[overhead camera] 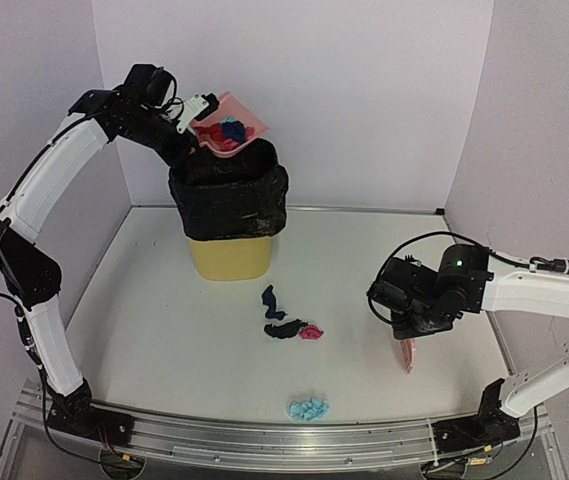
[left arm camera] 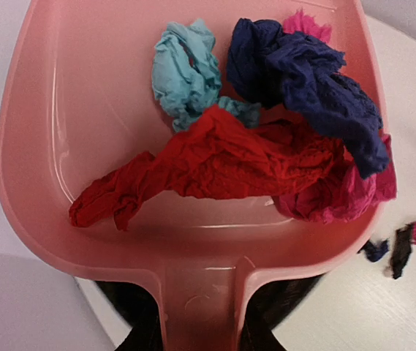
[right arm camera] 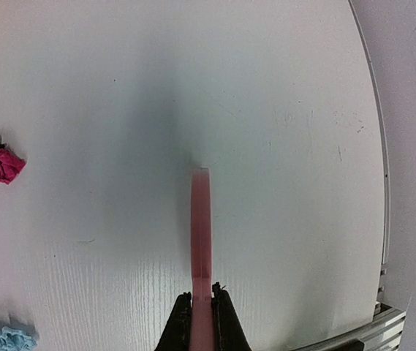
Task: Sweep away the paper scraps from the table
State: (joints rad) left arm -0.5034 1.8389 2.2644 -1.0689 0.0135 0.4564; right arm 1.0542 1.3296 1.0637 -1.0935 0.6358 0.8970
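Observation:
My left gripper is shut on the handle of the pink dustpan and holds it high, over the bin. In the left wrist view the dustpan carries red, light blue, navy and pink paper scraps. On the table lie a navy scrap, a black scrap, a pink scrap and a light blue scrap. My right gripper is shut on the pink hand brush, low over the table's right side, well apart from the scraps.
A yellow bin with a black bag liner stands at the back middle of the table, under the dustpan. White walls close the back and sides. An aluminium rail runs along the front edge. The right wall is close to the brush.

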